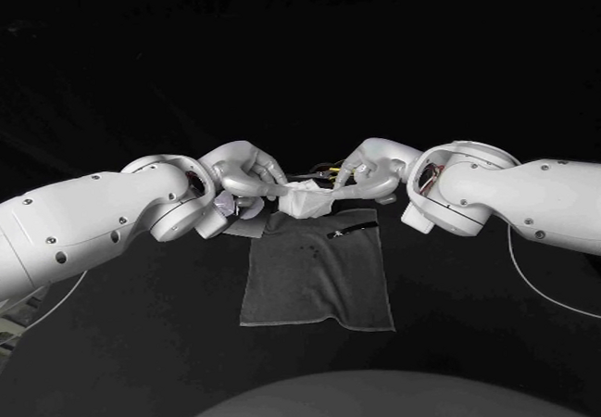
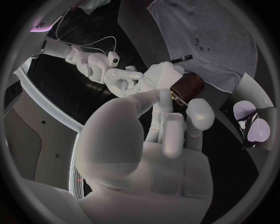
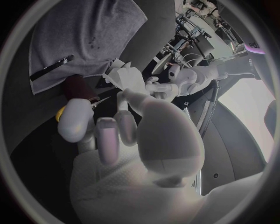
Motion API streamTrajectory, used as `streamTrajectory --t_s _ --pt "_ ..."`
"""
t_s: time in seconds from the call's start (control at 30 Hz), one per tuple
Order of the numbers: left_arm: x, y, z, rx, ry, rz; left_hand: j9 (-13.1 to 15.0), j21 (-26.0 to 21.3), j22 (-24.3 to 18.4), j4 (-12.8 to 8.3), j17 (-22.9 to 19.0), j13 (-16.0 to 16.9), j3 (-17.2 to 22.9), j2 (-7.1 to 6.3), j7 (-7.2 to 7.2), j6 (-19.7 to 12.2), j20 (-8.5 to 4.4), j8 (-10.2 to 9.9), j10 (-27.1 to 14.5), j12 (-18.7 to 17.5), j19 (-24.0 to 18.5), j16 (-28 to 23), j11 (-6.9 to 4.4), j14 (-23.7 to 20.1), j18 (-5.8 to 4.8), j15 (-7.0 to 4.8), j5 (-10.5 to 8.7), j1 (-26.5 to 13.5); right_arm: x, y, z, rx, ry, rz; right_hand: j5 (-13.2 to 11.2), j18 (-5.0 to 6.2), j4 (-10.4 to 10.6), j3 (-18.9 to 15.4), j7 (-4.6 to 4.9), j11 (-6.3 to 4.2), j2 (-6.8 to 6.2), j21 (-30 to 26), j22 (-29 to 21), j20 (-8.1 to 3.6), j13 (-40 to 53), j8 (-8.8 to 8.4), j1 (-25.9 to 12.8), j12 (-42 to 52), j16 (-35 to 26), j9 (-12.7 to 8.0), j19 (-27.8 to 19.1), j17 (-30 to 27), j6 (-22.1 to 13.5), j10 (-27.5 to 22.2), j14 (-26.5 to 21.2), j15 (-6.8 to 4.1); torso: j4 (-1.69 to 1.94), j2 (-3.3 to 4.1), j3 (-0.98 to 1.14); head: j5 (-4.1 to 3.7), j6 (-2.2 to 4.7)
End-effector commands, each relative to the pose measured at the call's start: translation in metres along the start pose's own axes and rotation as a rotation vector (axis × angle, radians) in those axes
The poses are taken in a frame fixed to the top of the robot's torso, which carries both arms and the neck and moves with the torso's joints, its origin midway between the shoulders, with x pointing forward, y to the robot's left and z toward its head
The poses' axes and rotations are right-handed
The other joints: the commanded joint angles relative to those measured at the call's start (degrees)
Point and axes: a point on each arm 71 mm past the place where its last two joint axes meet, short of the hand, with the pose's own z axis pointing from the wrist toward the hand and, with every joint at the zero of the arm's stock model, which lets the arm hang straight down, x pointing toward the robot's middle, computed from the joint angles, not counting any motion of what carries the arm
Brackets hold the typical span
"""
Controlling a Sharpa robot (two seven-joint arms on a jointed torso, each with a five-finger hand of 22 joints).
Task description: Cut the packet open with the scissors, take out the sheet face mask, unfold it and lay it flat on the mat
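Sheet face mask: white, bunched, not yet spread. It is suspended between the two hands, well above the far edge of the mat.
Left hand: fingers closed on the left end of the mask, with the thumb against the fingertips. It holds nothing else.
Right hand: fingers closed on the right end of the mask in the same way.
Long axis: runs from hand to hand, roughly parallel to the mat's far edge. Which face is uppermost cannot be determined.
Handling: judged thin, limp, wet and light. It will likely cling to itself and to the fingers, and tear if pulled sharply.
Hold points: the outer margins at opposite ends. Avoid the cut-outs, where the material is judged weakest.
Step in hand: unfolding. The mask is out of the packet, which lies on the black table off the mat's far left corner.
Other items: a thin dark strip lies on the mat near its far right corner.
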Motion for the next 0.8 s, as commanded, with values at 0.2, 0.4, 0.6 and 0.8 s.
streamTrajectory --t_s 0.2,0.4,0.6,0.8 --pt "-0.007 -0.002 0.001 -0.059 0.069 0.19 0.9 0.52 0.29 0.09 0.17 0.09 0.44 -0.31 0.03 0.32 0.1 0.41 0.43 0.33 0.59 0.36 0.1 0.47 -1.18 0.06 0.16 -0.11 -0.01 0.005 0.002 0.037 0.059 -0.166 0.16 0.45 -4.21 4.39 -0.12 -0.67 0.12 0.45 4.91 -0.05 3.56 1.33 -0.17 0.26 0.43 2.97 0.29 11.71 0.57 1.27 5.41 -0.4 0.03 0.03 -0.03 -0.01 0.47" --pt "-0.01 -0.006 0.003 -0.048 0.044 0.178 0.87 0.71 0.5 0.09 0.36 0.14 0.7 -0.4 0.01 0.38 0.1 0.48 0.52 0.41 0.74 0.43 0.08 0.59 -1.22 0.05 0.16 -0.25 -0.009 0.014 0.003 0.011 0.059 -0.171 0.15 0.65 -4.04 4.36 -0.09 -0.63 0.06 -0.75 4.55 -0.02 3.12 1.39 -0.68 -0.37 -0.15 3.04 -0.05 11.08 0.51 1.01 5.26 -0.35 0.02 0.11 -0.07 -0.11 0.5" --pt "-0.004 -0.013 0.005 -0.025 0.034 0.071 0.85 0.86 0.66 0.13 0.63 0.18 0.91 -0.49 0.01 0.41 0.1 0.54 0.62 0.48 0.86 0.52 0.07 0.75 -1.25 0.03 0.16 -0.42 0.003 0.024 0.006 -0.042 0.037 -0.084 0.14 1.74 -2.82 3.31 0.43 -0.1 -0.27 -7.91 2.19 0.26 -1.04 0.59 -2.44 -6.38 -3.83 3.0 -2.43 7.39 -1.74 -1.85 4.1 0.11 0.07 0.04 -0.03 -0.02 0.61" --pt "-0.002 -0.015 0.005 -0.039 0.021 -0.03 0.84 0.84 0.62 0.18 0.67 0.21 1.07 -0.56 0.01 0.43 0.1 0.6 0.7 0.54 0.82 0.55 0.07 0.8 -1.23 0.03 0.16 -0.58 0.013 0.021 0.008 -0.052 0.017 -0.032 0.2 1.95 -3.77 3.6 0.43 -0.17 0.14 -9.08 1.74 0.29 -1.15 0.87 -0.99 -6.72 -4.3 3.35 -2.78 7.02 -1.94 -1.92 4.02 0.05 0.06 0.07 -0.03 0.18 0.68"
